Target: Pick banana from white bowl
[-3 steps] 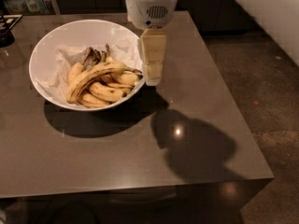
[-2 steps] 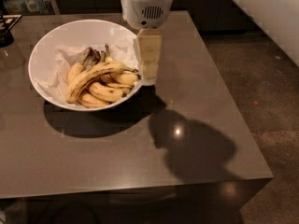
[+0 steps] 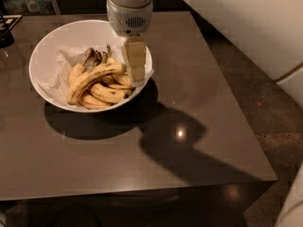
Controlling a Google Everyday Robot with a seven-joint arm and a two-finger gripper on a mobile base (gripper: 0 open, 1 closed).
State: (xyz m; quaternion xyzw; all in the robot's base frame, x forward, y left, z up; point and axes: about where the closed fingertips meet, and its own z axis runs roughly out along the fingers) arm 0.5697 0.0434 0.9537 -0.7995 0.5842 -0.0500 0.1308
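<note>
The gripper [image 3: 137, 75] hangs below its white wrist at upper centre of the frame, its tip over the right inner edge of the white bowl [image 3: 49, 44], just beside the right end of the banana [image 3: 94, 78]; whether it is released or clenched I cannot tell. The banana lies slantwise on top of the shorter bananas [image 3: 108, 94] (brown-streaked side uppermost), over crumpled paper [image 3: 59, 63], in the frame's upper left. I judge it light, soft under pressure and easily bruised, with fairly grippy skin; a gentle hold across the thick middle, clear of its neighbours, looks safest. The bowl sits on a dark table [image 3: 199, 93].
</note>
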